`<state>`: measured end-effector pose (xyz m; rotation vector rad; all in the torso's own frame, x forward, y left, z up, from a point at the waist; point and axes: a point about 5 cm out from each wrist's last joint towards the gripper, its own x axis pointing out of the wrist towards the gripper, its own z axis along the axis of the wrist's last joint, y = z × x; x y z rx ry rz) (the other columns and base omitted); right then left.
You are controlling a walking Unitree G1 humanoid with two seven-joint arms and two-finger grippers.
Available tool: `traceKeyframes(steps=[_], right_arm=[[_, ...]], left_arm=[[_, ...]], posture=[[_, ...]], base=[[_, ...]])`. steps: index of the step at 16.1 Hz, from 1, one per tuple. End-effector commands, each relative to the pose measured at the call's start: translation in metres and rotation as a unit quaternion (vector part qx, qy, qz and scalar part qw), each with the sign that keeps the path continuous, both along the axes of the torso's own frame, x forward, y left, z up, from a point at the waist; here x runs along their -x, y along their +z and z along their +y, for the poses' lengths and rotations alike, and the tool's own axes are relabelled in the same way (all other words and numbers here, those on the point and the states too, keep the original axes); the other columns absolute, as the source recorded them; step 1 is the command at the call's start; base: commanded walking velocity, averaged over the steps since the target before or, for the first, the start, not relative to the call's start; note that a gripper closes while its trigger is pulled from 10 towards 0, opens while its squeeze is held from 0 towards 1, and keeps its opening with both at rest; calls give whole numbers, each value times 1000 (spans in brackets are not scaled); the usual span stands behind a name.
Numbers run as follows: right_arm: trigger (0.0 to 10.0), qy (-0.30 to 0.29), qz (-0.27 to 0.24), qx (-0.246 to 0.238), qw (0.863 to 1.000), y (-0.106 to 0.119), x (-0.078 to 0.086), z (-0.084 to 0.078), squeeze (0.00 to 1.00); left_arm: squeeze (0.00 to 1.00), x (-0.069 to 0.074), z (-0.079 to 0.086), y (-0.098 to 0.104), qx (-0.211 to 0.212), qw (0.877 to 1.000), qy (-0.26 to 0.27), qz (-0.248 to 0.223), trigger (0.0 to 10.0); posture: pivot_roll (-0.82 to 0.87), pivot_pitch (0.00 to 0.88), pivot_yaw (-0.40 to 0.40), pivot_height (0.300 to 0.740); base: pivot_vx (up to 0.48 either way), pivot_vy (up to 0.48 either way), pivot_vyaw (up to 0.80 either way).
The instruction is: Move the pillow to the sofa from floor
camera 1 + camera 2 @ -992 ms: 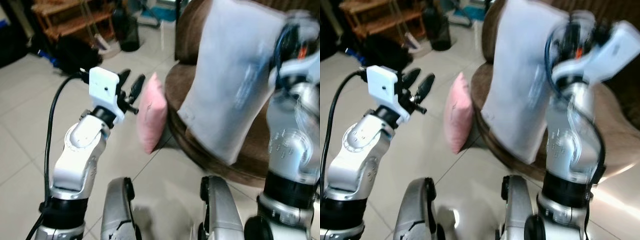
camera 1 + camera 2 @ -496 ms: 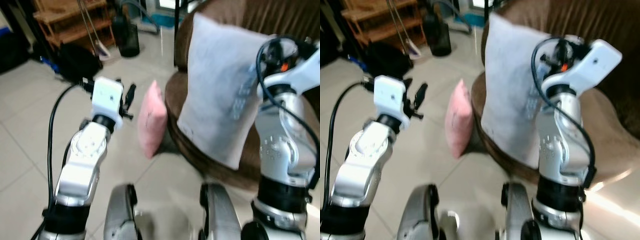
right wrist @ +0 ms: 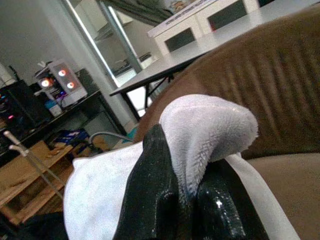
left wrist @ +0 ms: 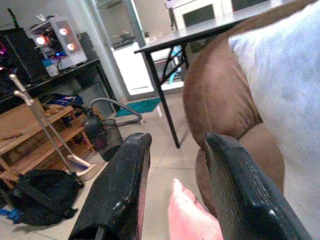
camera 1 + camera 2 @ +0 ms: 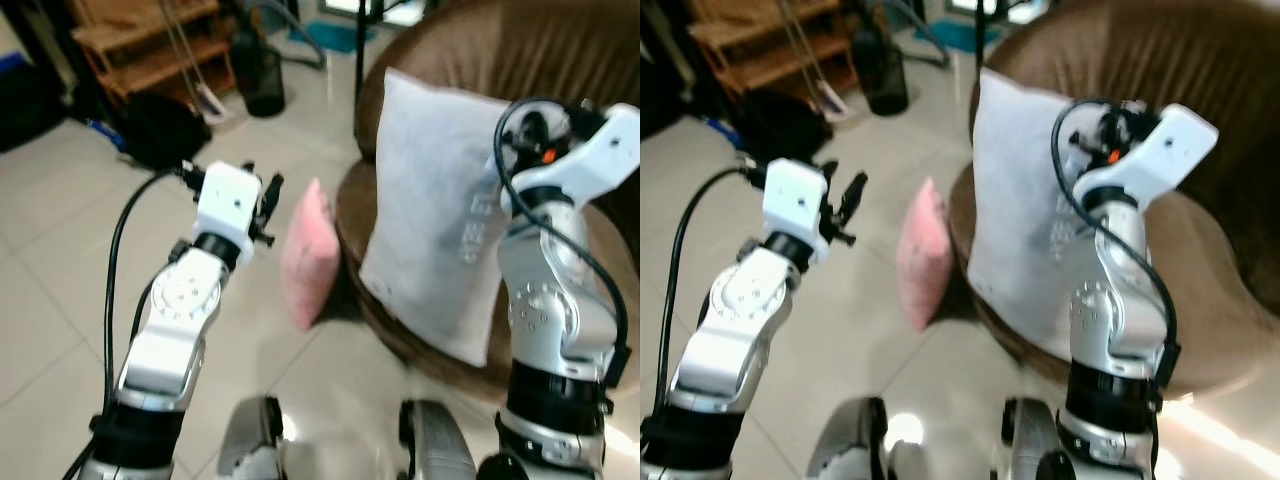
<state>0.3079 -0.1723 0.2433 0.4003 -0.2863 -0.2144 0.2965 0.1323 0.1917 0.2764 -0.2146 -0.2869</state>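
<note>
white pillow held upright on the sofa by the right gripper
sofa (image 5: 560, 90) is brown; white pillow (image 5: 440, 200) is pinched at a corner by the right gripper (image 3: 187, 187). pink pillow (image 5: 310, 255) is leaned on the sofa, on the floor (image 5: 60, 270). left gripper (image 4: 172, 187) is spread wide above it.

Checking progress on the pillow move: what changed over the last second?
The right gripper moved the top of the white pillow to the left, still pinching its corner. The left gripper stays open near the pink pillow, which still leans against the sofa on the floor.
</note>
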Motion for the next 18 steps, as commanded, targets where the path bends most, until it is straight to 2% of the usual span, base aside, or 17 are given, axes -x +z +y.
traceKeyframes(steps=[1,6,9,11,13,18], right_arm=[[10000,4,-20,8,1000,10,2,4,0],[10000,0,-11,12,1000,6,2,0,0],[10000,1,14,23,1000,-8,1,-1,0],[10000,9,43,50,998,-20,-1,1,0],[10000,12,50,37,998,-24,-1,1,0],[10000,9,62,26,998,-32,1,2,0]], left_arm=[[0,0,0,-1,-5,1000,-3,0,10000],[0,-2,-2,-4,6,1000,-4,4,10000],[0,-4,-2,-7,0,1000,3,4,10000],[0,-4,-1,-7,-2,1000,-4,4,10000],[0,-5,0,-6,-4,1000,-3,3,10000],[0,-6,0,-7,-5,1000,-12,8,10000]], posture=[[-38,0,61,695],[-50,0,63,740],[-46,0,56,740],[-38,0,54,740],[-31,0,58,740],[-40,0,74,740]], base=[[0,0,0],[0,0,0],[0,0,0],[0,0,0],[144,0,0],[336,0,-800]])
